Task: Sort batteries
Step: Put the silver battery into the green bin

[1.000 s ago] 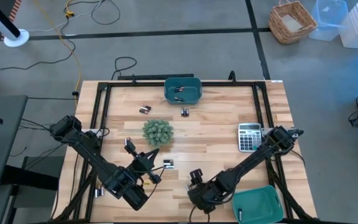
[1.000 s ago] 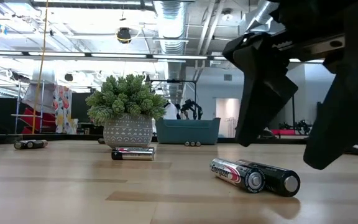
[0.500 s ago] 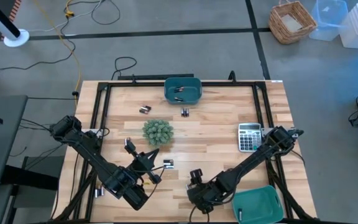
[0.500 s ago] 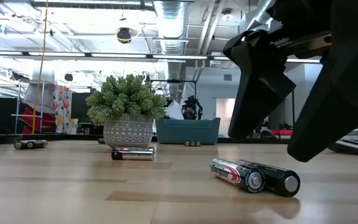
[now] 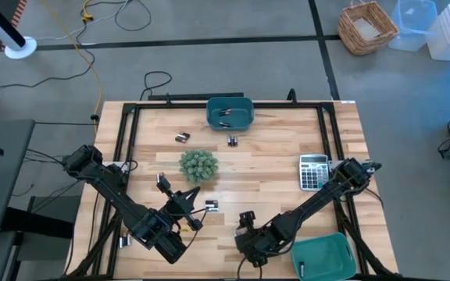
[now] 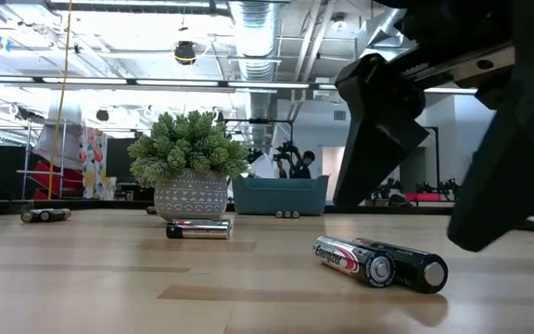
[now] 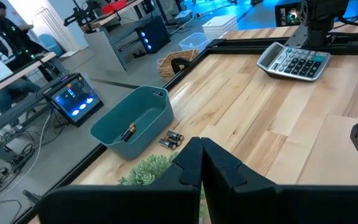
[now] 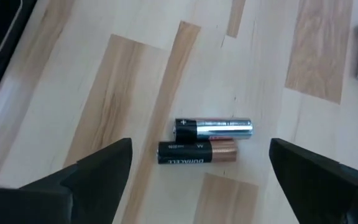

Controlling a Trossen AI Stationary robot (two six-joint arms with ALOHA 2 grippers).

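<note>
Two batteries lie side by side on the table, one silver and black, one copper and black. They show near the camera in the low view. My right gripper hangs open above them, a finger on either side, touching nothing; it is near the table's near edge. Another battery pair lies to its left, in front of the plant. More pairs lie farther off. My left gripper is shut and empty, near the plant.
A potted plant stands mid-table. A teal bin with batteries inside sits at the far edge, and a second teal bin at the near right corner. A grey calculator lies on the right. A black frame rims the table.
My right gripper has swayed slightly above the near battery pair and stays open. The batteries have not moved. A person moves about in the room behind the table.
</note>
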